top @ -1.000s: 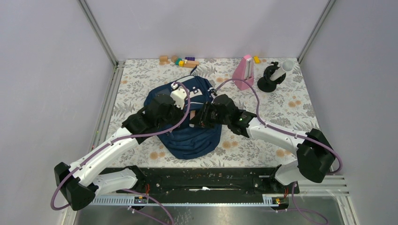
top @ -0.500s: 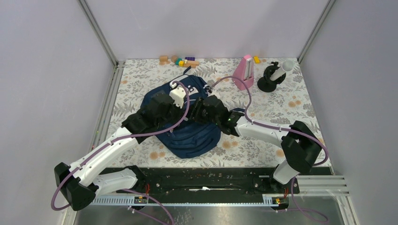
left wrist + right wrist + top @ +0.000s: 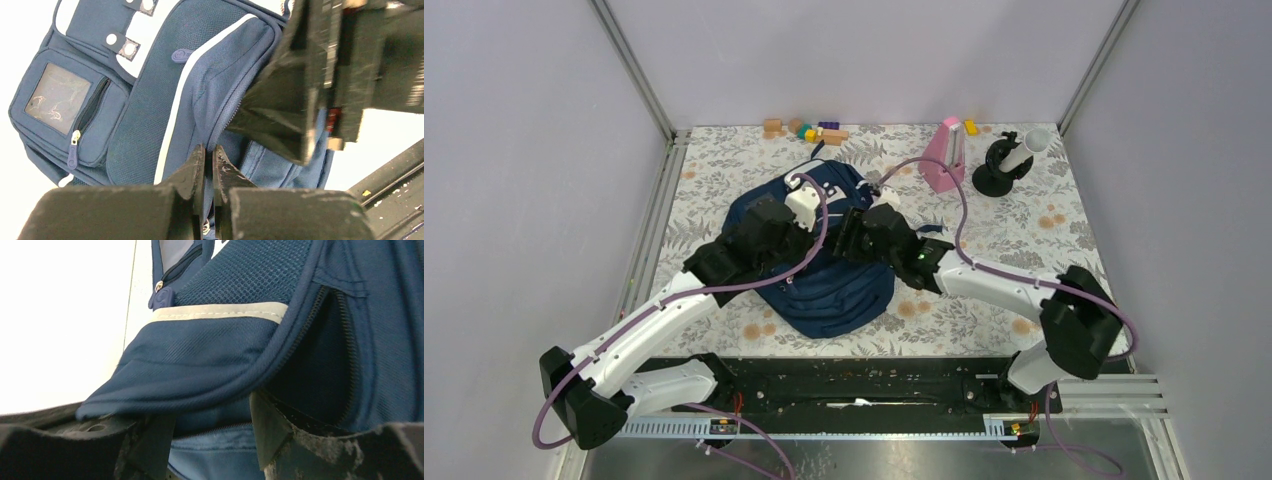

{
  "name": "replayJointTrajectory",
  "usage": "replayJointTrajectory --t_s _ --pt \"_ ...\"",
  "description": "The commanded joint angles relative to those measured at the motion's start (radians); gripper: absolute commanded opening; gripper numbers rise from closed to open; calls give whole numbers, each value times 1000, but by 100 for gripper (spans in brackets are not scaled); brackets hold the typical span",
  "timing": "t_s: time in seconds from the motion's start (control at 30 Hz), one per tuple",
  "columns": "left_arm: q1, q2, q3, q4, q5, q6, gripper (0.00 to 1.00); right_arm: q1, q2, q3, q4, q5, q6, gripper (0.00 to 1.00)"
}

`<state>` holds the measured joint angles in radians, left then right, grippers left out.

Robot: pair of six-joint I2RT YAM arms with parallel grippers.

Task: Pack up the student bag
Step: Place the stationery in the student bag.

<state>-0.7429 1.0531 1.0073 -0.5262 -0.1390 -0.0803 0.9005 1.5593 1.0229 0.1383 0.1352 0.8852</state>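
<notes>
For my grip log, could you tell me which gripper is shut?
The left gripper, at the bag: its fingers meet, while the right gripper's stand apart.

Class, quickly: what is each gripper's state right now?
Left gripper: shut over the student bag; whether it pinches fabric cannot be told.
Right gripper: open, jaws apart at the bag's flap.

White link shells and black joint housings are seen on the left arm (image 3: 654, 320) and the right arm (image 3: 1004, 284). Purple cables (image 3: 825, 222) are looped along both, and the jaws are shown black and scuffed.
</notes>
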Motion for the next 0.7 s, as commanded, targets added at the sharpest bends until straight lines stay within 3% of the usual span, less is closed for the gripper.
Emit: replayJointTrajectory --t_s 0.0,0.4,0.5,0.53,0.57,0.67 --pt "3 -42 34 70 -57 -18 0 9 -142 -33 -49 81 -104 62" --pt "13 -50 21 98 20 -35 0 9 -462 -199 -299 204 -256 67" --pt "13 -60 8 122 27 -41 0 9 -549 -231 -311 208 -294 75" --pt "14 -61 5 129 27 -44 0 9 -577 -238 -318 208 -307 93" --pt "14 -61 1 137 28 -49 0 8 -601 -242 -331 215 -317 99" --pt "13 -52 0 154 42 -62 0 9 -651 -231 -398 275 -321 100"
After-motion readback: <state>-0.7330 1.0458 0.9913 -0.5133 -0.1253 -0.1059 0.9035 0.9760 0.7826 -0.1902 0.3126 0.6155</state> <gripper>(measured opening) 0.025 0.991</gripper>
